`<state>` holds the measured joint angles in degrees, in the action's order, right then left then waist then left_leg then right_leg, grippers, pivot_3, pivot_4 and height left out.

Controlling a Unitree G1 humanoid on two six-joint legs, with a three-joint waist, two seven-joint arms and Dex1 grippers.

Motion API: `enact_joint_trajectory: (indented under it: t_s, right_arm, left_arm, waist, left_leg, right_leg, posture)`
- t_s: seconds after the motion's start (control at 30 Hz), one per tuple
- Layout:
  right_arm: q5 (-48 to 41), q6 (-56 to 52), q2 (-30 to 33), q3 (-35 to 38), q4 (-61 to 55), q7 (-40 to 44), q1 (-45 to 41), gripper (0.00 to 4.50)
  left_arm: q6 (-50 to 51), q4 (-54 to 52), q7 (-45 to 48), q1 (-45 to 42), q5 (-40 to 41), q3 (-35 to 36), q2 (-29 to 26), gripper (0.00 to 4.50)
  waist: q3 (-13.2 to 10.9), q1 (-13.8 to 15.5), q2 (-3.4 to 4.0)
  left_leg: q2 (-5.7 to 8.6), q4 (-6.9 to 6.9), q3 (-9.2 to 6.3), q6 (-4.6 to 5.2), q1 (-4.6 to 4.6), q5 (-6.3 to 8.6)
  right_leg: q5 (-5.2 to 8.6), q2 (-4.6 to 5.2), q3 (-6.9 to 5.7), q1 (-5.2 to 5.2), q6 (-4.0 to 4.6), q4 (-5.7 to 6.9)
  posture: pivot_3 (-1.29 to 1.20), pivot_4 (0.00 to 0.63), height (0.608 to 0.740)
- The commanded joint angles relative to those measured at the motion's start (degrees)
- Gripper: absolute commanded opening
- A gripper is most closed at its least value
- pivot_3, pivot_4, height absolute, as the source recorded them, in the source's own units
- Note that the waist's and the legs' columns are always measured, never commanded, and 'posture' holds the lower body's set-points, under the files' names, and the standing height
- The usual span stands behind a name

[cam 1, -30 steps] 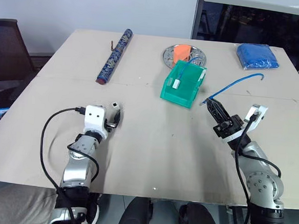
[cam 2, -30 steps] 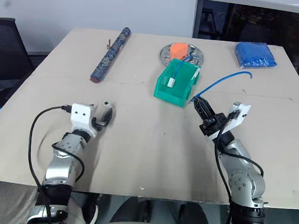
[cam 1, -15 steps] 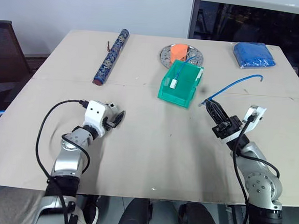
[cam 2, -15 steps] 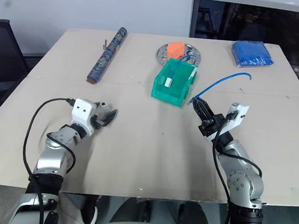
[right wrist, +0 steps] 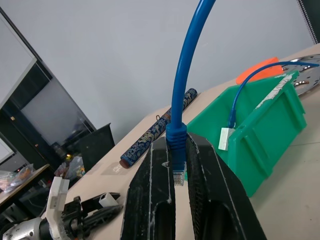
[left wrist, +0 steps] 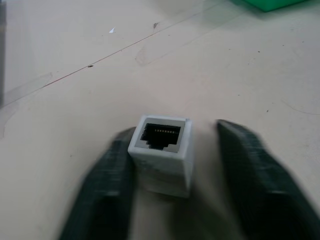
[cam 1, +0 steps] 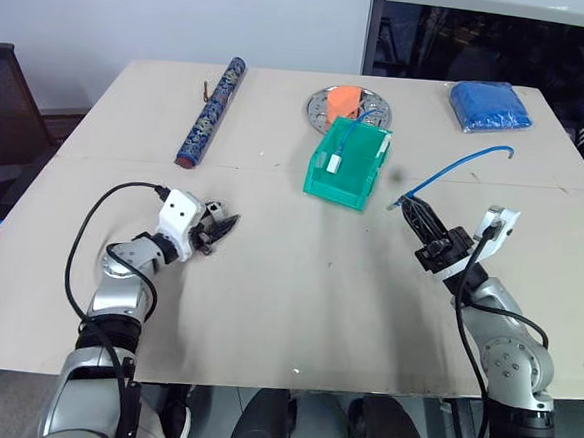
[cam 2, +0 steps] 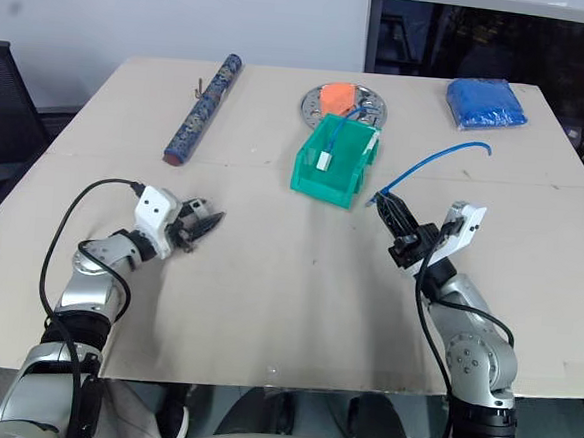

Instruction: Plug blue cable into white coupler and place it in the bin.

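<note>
The white coupler [left wrist: 162,150] lies on the table between my left gripper's [cam 1: 217,228] fingers, its dark socket facing the wrist camera. One finger [left wrist: 107,185] touches its side and the other stands a small gap away, so the jaws are open around it. Over the table's right part, my right gripper [cam 1: 411,204] is shut on the blue cable [cam 1: 458,164] just behind its clear plug [right wrist: 178,179]. The cable arcs up and away to the right. The green bin [cam 1: 342,185] stands on the table beyond and between the two grippers.
Inside the bin lies another blue cable plugged into a white block [cam 1: 333,165]. A silver plate [cam 1: 320,108] with an orange piece sits behind it. A patterned roll [cam 1: 209,113] lies at the far left, a folded blue cloth [cam 1: 490,105] at the far right.
My left gripper has swung round to point right along the table, and its fingers have narrowed around the white coupler. The right gripper and blue cable have stayed put.
</note>
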<state>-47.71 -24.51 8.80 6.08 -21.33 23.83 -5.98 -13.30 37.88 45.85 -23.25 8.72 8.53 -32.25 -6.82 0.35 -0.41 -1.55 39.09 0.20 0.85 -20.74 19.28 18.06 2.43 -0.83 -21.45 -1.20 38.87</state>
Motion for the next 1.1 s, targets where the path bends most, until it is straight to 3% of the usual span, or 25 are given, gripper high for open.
enact_joint_trajectory:
  t_s: [0.03,0.23,0.5,0.63,0.97,1.1]
  right_arm:
    - [-0.52,0.53,0.32,0.7,-1.66,0.54,-0.1,0.0]
    - [0.6,0.68,1.29,-0.1,-1.73,1.29,-0.62,0.0]
    - [9.96,3.96,4.62,-6.5,-1.39,5.99,-5.9,0.0]
    - [13.66,6.04,6.11,-9.53,-0.91,9.78,-9.58,0.0]
    - [24.0,16.29,7.63,-15.12,3.82,17.24,-15.44,0.0]
    - [23.92,17.33,8.83,-14.98,5.81,20.72,-15.1,0.0]
  left_arm:
    - [0.05,3.2,-0.08,1.63,-0.93,-0.53,-0.36,0.55]
    - [1.18,-8.91,-0.82,4.3,1.14,-2.41,4.81,0.59]
    - [1.76,-24.8,-14.61,3.42,-1.63,-6.36,18.7,0.59]
    - [4.49,-30.74,-12.93,3.79,-0.37,-12.13,23.3,0.59]
    - [2.26,-30.95,-8.65,2.4,0.06,-16.53,23.76,0.59]
    - [7.94,-29.79,4.39,1.69,5.15,-19.13,19.67,0.59]
  waist:
    - [0.0,-0.05,0.0]
    - [-0.01,0.04,0.01]
    - [-0.15,0.24,-0.2]
    - [-0.18,-0.23,-0.23]
    - [-0.21,-1.14,-0.24]
    - [-0.21,-1.12,-0.23]
  left_leg:
    - [0.0,0.0,0.0,0.01,0.0,0.01]
    - [0.0,0.0,-0.02,0.0,-0.1,0.0]
    - [0.31,0.17,-0.42,0.14,-0.58,0.07]
    - [0.3,0.16,-0.51,0.11,-0.58,0.06]
    - [0.31,0.18,-0.57,0.09,-0.57,0.05]
    - [0.32,0.2,-0.61,0.08,-0.57,0.05]
  right_leg:
    - [0.0,0.0,0.0,0.0,0.0,0.0]
    - [0.0,0.06,0.0,-0.02,0.0,-0.04]
    - [0.0,0.18,0.01,-0.19,-0.03,-0.1]
    - [0.12,0.11,0.0,-0.18,-0.24,-0.12]
    - [0.13,0.07,-0.01,-0.14,-0.25,-0.24]
    - [0.13,0.08,-0.07,-0.11,-0.25,-0.26]
  posture:
    - [0.0,0.15,0.74]
    - [0.0,0.15,0.74]
    - [0.0,0.15,0.74]
    - [0.0,0.15,0.74]
    - [0.0,0.15,0.74]
    - [0.0,0.15,0.74]
